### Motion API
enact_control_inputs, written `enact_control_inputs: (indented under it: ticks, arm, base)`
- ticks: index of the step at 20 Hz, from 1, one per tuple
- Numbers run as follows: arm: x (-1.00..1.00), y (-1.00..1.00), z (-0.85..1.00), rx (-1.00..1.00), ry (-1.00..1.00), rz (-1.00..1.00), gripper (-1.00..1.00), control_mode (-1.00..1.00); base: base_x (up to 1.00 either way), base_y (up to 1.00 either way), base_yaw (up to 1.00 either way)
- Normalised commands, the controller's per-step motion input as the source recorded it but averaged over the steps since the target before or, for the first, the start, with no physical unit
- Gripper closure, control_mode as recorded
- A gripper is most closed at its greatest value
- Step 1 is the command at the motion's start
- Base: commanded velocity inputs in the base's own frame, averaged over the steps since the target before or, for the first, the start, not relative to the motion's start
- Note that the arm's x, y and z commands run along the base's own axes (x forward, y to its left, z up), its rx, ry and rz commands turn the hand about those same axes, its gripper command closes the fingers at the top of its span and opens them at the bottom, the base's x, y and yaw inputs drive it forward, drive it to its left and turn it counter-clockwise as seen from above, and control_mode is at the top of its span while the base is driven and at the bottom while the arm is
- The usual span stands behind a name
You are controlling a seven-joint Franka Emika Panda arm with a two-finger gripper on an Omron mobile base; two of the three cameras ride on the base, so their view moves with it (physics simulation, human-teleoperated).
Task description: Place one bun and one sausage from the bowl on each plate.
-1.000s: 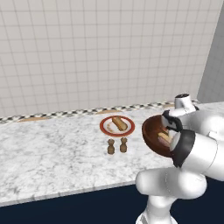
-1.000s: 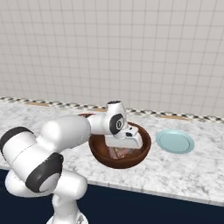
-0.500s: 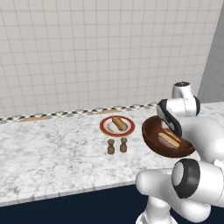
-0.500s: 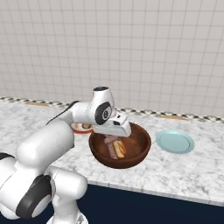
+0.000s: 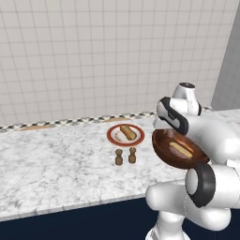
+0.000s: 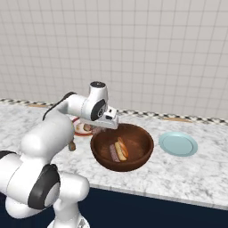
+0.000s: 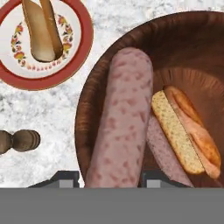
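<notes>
- Bowl (image 6: 122, 147): deep, dark reddish-brown, standing on the marble surface (image 5: 56, 164) between the two plates. In the left base view its far right side is covered by the robot's arm; in the hand view its right and lower rim are cut off.
- Inside the bowl: a split bun (image 7: 186, 131) lying on the bottom, with a second sausage (image 7: 164, 153) beside it, largely hidden under the bun and the held sausage.
- Sausage (image 7: 120, 122): pink, mottled, raised over the bowl's left half. Its lower end runs between the fingertips (image 7: 65, 178) and is cut off there.
- Pincer (image 7: 111, 179): pinching the sausage, one dark tip on each side. In the right base view the hand sits over the bowl's left rim and the tips are too small to make out.
- Red-rimmed plate (image 7: 83, 39): just beside the bowl, carrying a bun with no sausage in it (image 5: 127, 132); top edge cut off in the hand view, mostly behind the arm in the right base view.
- Teal-rimmed plate (image 6: 178, 143): on the bowl's other side, apart from it.
- Two small brown shakers (image 5: 125, 156): near the red-rimmed plate; one is cut off in the hand view.
</notes>
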Motion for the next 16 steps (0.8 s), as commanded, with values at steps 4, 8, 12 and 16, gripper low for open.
enact_control_inputs:
  ticks: [4,8,12,16]
  arm:
    - [0.61,0.74,0.13,0.04,-0.06,0.35,1.00,-1.00]
    - [0.12,0.71,-0.04,0.00,-0.15,0.33,1.00,-1.00]
    - [0.01,0.57,-0.04,-0.01,-0.07,0.22,1.00,-1.00]
    - [0.19,0.54,-0.09,-0.02,0.00,0.15,1.00,-1.00]
  base:
    - [0.00,0.00,0.00]
    - [0.00,0.00,0.00]
    - [0.00,0.00,0.00]
    - [0.00,0.00,0.00]
